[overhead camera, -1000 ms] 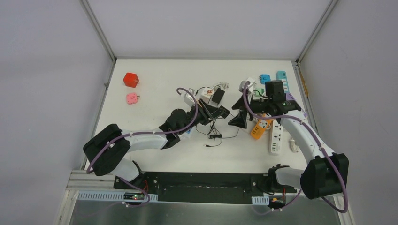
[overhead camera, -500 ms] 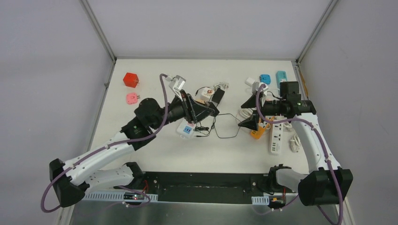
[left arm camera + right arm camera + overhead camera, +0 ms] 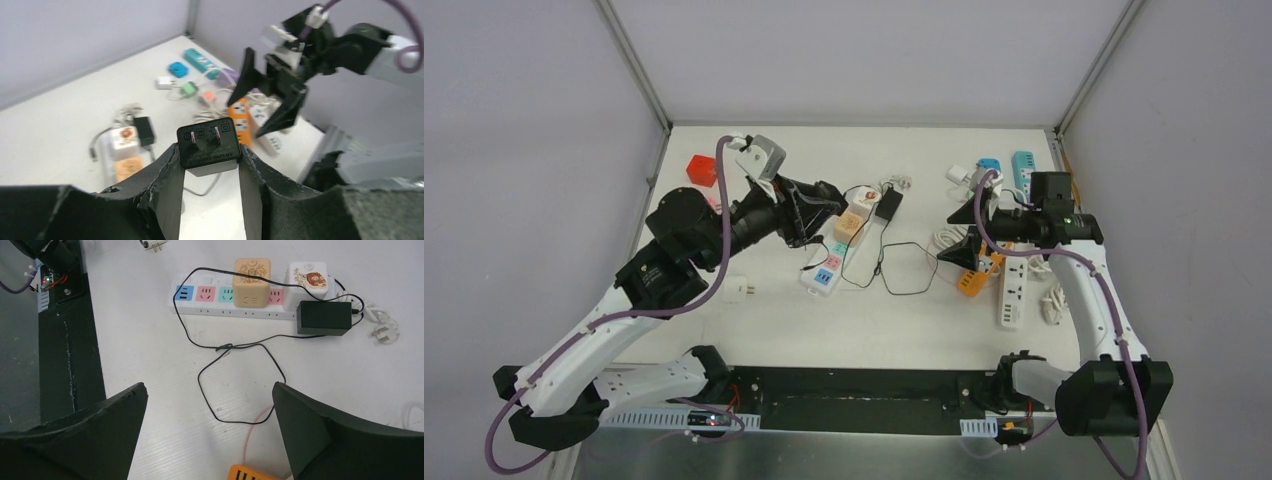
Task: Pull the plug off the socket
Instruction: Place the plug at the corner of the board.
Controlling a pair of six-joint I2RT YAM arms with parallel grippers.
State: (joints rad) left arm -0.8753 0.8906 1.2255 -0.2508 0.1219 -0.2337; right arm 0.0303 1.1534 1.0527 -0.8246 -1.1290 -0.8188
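your left gripper [image 3: 209, 150] has the plug [image 3: 209, 145] pinched between its two fingers, one pad on each side of the black body. the two flat prongs are bare and face the wrist camera, so the plug is out of the socket and off the table [image 3: 754, 330]. take the white power strip [image 3: 829, 262] as your marker. in the top view the left gripper [image 3: 824, 205] is raised near the strip's far end, a little to its left.

the strip lies at a slant. an orange cube [image 3: 251, 282] and a white cube [image 3: 308, 277] sit side by side on it toward the far end. a black power brick [image 3: 324, 317] lies just beside the white cube. a thin black cable [image 3: 240, 347] crosses the strip and loops on the table on its right side. you cannot tell from these views whether that cable runs to the plug.

your right gripper [image 3: 209, 387] is spread wide with nothing between the fingers. it hovers to the right of the strip, above the cable loop. an orange strip [image 3: 976, 275] lies further right of the white strip, beyond the gripper. a small white plug [image 3: 742, 290] lies on the table to the left of the strip's near end, apart from it.
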